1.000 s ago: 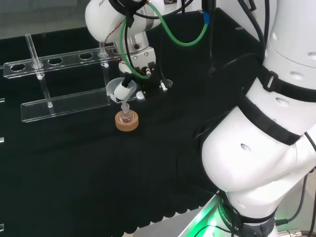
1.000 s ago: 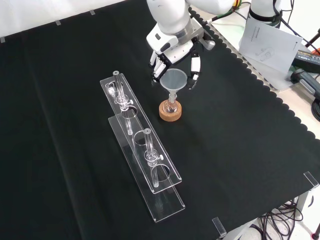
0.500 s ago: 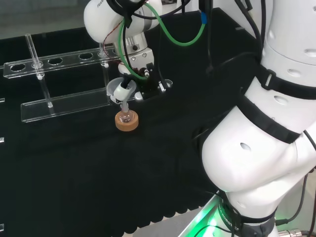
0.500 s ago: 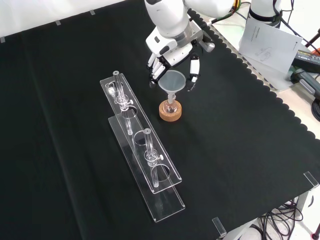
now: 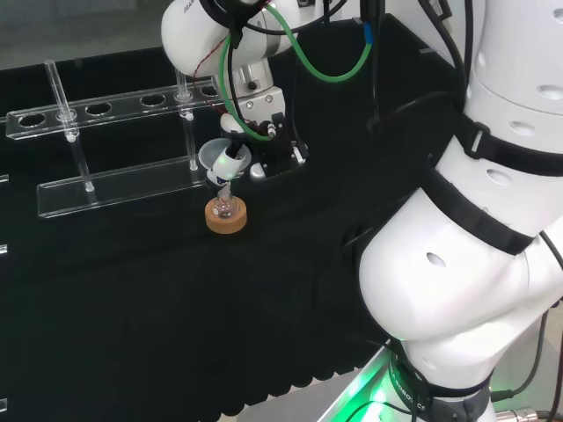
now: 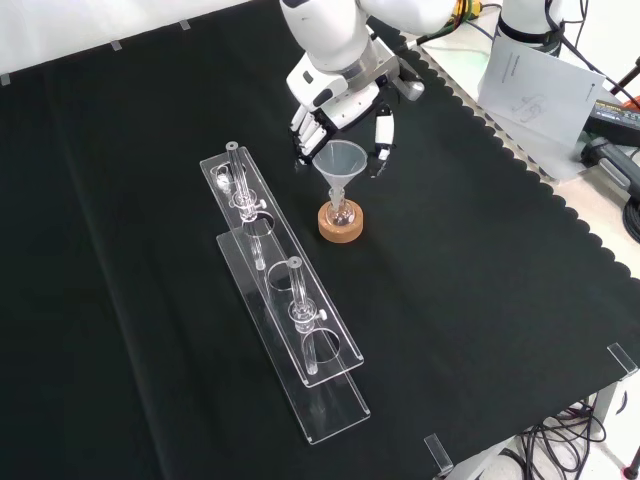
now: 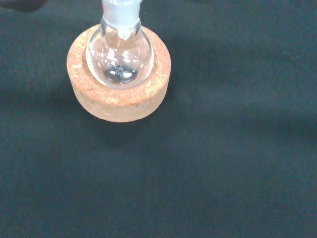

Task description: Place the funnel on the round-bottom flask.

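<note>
Front view, nearest the camera: a clear two-tier rack stands on the black cloth (image 6: pixel 480 300), with two clear posts; not part of this job.

Next back: cork ring (image 6: pixel 341 221) with the small round-bottom flask (image 6: pixel 341 212) seated in it. Wrist view shows the flask bulb centred in the cork, a dark speck at its bottom.

Funnel (image 6: pixel 340 164) stands upright over the flask, stem running down into the neck, cone mouth up.

Farthest: the hand (image 6: pixel 340 105) sits just behind and above the funnel cone. Fingers hang either side of the rim, straight-ish, seemingly apart from it. I read it as released, though contact at the rim is hard to rule out.

Step judged: funnel seated, release stage. Next move calls for a straight lift clear, without brushing the cone and tipping the flask.
</note>
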